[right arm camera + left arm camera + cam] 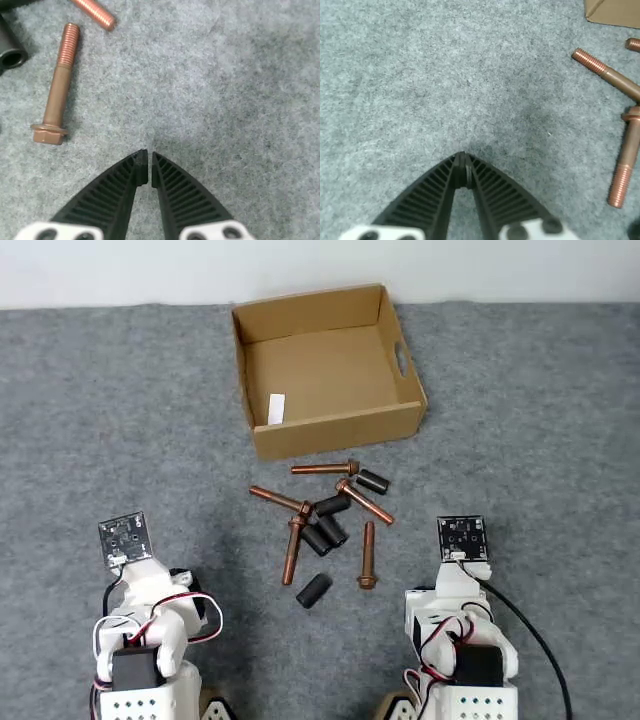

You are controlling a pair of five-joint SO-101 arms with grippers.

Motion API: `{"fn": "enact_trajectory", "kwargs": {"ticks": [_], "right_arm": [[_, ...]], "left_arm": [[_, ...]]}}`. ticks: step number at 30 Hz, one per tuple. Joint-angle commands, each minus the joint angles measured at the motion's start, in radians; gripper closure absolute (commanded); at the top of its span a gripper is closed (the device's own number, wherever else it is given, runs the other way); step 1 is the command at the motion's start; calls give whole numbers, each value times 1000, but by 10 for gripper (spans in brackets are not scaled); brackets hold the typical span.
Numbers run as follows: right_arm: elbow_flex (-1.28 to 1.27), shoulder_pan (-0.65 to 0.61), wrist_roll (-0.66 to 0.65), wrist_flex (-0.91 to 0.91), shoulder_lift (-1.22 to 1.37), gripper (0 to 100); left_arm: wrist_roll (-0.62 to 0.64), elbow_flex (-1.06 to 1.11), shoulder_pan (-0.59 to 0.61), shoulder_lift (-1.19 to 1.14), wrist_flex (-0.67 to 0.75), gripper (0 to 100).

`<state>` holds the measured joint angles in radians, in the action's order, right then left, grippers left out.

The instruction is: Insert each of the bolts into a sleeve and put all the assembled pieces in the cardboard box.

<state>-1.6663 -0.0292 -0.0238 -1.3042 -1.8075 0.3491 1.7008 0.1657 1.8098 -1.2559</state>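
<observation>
Grey felt covers the table [110,420]. The high view takes in the full layout. The cardboard box [335,432] stands open-topped at the far side. Near its front wall, five copper bolts [293,550] and five black sleeves [313,590] lie in a loose heap. Some touch or cross, and none of the bolts is inside a sleeve. The two arms sit at the near edge, one on either side of the heap and well apart from it.

The wrist views bring the pincers close. The left pincer [462,161] has its fingers pressed together, tips touching, over bare felt and pinching nothing. Off toward the heap, apart from the tips, one bolt [626,165] lies with its threaded end nearest the pincer. A second bolt [607,75] slants beyond it, and a corner of the box [615,12] shows farther off.

The right pincer [148,165] is closed too, with a hairline slit between the tips, and it grips nothing. A single bolt [54,87] lies near it on the heap side, its flanged head closest to the pincer and its thread pointing away. Past that bolt are the open end of a sleeve [10,50] and the threaded tip of another bolt [95,12].
</observation>
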Motion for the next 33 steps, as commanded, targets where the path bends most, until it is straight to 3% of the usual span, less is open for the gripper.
{"fn": "enact_trajectory", "kwargs": {"ticks": [1, 27, 33], "right_arm": [[-17, -7, -9, -5, -7, 990], [-11, -4, -11, -5, -5, 990], [207, 18, -14, -51, 7, 991]], "left_arm": [[2, -16, 2, 11, -5, 994], [2, -16, 2, 11, -5, 994], [2, -16, 2, 11, -5, 994]]}}
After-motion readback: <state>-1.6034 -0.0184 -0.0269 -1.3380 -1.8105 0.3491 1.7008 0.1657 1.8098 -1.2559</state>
